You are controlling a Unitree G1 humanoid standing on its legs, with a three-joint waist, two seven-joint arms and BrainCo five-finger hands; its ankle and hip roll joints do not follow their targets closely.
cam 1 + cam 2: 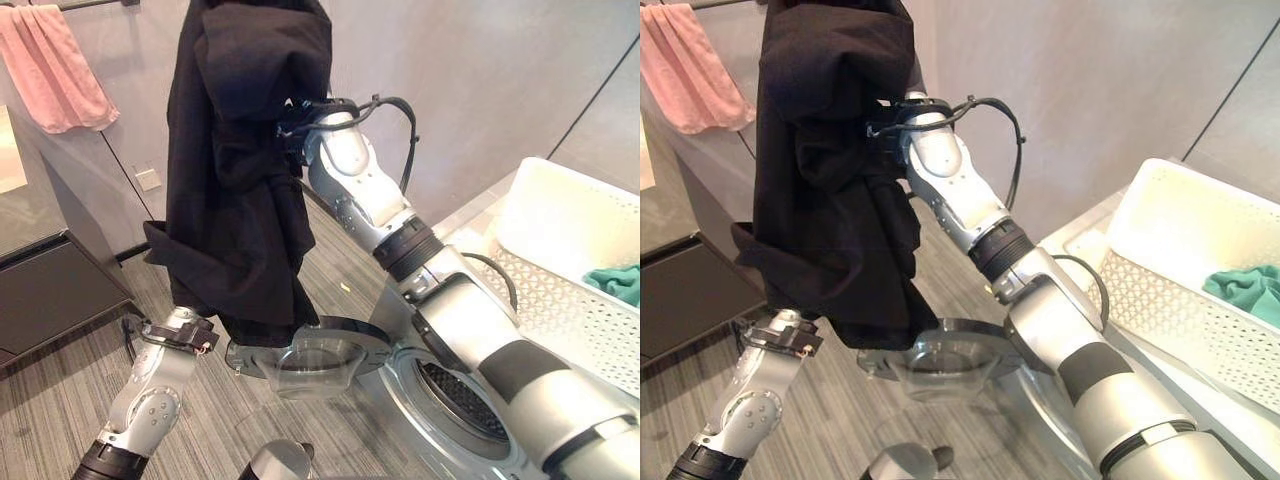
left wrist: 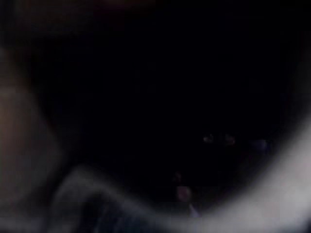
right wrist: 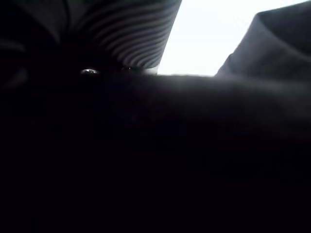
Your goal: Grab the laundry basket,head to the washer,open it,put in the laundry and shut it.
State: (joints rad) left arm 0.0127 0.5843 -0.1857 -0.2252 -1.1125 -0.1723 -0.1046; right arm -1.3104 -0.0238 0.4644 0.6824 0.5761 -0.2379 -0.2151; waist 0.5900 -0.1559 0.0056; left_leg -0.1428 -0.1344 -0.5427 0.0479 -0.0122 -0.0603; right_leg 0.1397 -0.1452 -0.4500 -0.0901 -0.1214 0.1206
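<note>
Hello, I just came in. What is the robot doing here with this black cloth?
The robot holds a black garment up high, above the open washer door. Its right arm reaches into the upper folds and its left arm into the lower hem, so both hands are hidden in the cloth. The washer drum is open below. The white laundry basket sits on top of the washer, with a teal cloth inside. A pink towel hangs on the wall.

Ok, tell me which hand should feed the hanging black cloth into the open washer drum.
Probably the left: that arm reaches the bottom of the black cloth, just above the open round glass washer door and the perforated metal drum. The right arm carries the cloth's top, high and farther away.
</note>
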